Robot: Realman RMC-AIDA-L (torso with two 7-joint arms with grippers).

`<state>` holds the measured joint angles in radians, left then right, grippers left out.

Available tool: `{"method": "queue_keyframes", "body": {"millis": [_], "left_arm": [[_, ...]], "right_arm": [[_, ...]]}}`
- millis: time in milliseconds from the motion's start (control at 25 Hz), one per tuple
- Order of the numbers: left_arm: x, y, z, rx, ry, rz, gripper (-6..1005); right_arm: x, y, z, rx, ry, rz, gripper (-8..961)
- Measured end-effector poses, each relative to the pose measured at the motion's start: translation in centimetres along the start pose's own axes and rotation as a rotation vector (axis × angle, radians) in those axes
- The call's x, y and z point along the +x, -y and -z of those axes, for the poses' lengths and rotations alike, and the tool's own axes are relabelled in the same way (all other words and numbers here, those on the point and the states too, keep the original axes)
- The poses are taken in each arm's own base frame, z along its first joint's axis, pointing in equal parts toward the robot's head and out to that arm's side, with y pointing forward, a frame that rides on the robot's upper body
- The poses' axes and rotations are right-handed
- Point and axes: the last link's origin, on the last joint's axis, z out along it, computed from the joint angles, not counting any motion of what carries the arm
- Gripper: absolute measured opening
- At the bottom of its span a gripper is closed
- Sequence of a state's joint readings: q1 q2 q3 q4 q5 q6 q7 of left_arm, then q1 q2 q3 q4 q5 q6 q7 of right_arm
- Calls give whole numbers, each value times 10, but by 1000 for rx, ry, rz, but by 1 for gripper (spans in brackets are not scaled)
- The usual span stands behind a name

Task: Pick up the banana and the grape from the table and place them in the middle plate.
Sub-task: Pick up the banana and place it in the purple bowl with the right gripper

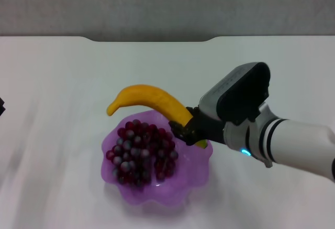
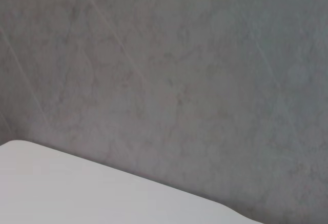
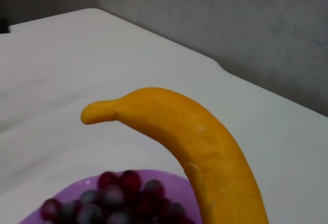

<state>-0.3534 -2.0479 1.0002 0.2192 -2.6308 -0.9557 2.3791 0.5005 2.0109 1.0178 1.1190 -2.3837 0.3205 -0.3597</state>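
Observation:
The yellow-orange banana (image 1: 149, 100) (image 3: 200, 147) is held above the far right rim of the purple scalloped middle plate (image 1: 183, 187), its free end pointing left and away from me. My right gripper (image 1: 189, 130) is shut on the banana's near end, over the plate's right side. The dark red-purple grape bunch (image 1: 138, 151) (image 3: 110, 201) lies inside the plate, left of centre. Only a dark sliver of my left arm (image 1: 1, 106) shows at the head view's left edge; its wrist view shows only table edge and wall.
The white table (image 1: 63, 82) stretches all around the plate, with its notched far edge (image 1: 152, 39) against a grey wall. The right forearm (image 1: 293, 140) reaches in from the right side.

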Motion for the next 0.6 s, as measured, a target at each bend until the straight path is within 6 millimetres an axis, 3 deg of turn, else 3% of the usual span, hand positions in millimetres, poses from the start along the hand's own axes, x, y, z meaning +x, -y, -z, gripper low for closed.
{"method": "queue_keyframes", "body": {"millis": [480,600], "left_arm": [[0,-1,-1,-3,2,-1,858],[-1,-1,0,-2,6,0,857]], "right_arm": [[3,-4,-4,14,45,46,513],[4,-4,-3,20,54,50,658]]}}
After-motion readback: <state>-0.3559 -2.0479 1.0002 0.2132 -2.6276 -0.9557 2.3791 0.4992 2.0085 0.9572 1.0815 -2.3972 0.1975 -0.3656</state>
